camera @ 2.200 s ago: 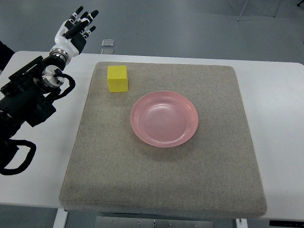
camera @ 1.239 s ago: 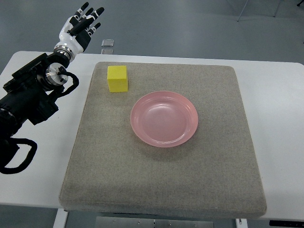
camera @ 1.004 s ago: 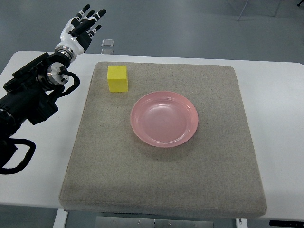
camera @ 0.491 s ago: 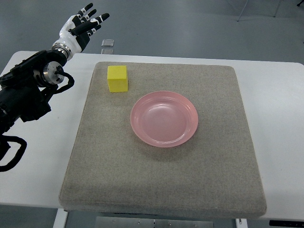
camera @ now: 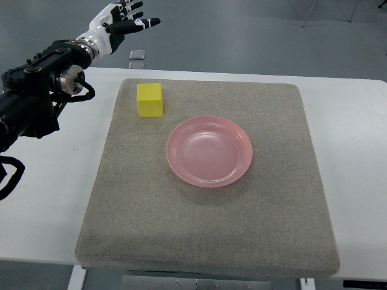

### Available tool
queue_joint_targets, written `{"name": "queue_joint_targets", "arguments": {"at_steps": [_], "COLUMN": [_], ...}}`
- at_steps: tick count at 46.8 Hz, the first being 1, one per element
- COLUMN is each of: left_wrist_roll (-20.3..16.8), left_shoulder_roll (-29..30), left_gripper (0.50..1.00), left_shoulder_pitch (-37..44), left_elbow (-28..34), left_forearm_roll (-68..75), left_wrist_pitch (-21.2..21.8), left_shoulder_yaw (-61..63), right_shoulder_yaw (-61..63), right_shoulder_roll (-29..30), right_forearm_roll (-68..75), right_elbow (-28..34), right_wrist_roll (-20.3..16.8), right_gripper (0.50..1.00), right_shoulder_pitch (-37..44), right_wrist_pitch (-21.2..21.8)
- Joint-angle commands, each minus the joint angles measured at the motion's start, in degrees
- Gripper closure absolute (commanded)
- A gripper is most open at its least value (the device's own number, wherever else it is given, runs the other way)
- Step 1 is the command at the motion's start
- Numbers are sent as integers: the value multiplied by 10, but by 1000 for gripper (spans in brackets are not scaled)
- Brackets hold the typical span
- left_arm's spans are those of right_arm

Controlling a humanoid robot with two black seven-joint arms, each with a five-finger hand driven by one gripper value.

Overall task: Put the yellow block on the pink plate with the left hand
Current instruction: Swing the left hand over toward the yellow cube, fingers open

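You've barely started: left hand [camera: 121,17] hovers open and empty, yellow block [camera: 149,99] untouched, pink plate [camera: 209,151] bare.

The left hand [camera: 121,19] runs into the top edge, which clips its uppermost fingertips. Its black arm [camera: 33,90] is cut by the left edge. A small flat object [camera: 137,55] beyond the tabletop [camera: 54,181] is too small to identify. The tabletop's near corners leave the picture.

A white table [camera: 357,151] stands on grey floor [camera: 242,36].
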Motion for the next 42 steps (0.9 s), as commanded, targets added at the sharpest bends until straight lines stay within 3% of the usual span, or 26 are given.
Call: {"name": "queue_joint_targets", "arguments": {"at_steps": [1, 9, 20, 30, 42], "left_wrist_roll": [0, 0, 1, 3, 2], "left_shoulder_roll": [0, 1, 27, 64, 82], "left_gripper": [514, 514, 512, 512, 514], "left_shoulder_pitch": [1, 0, -12, -46, -64], "left_elbow": [0, -7, -64, -108, -149], "left_forearm_roll": [7, 58, 215, 324, 453], "left_wrist_pitch": [-2, -2, -2, -54, -59], "left_shoulder_yaw": [24, 49, 50, 101, 131], "right_shoulder_yaw": [0, 0, 0, 0, 0], "right_shoulder_roll": [0, 0, 0, 0, 0], "right_forearm_roll": [0, 0, 0, 0, 0], "right_elbow": [0, 0, 0, 0, 0], "right_wrist_roll": [0, 0, 0, 0, 0], "right_gripper": [576, 576, 576, 576, 576], "right_shoulder_pitch": [0, 0, 0, 0, 0], "right_wrist_pitch": [0, 0, 0, 0, 0]}}
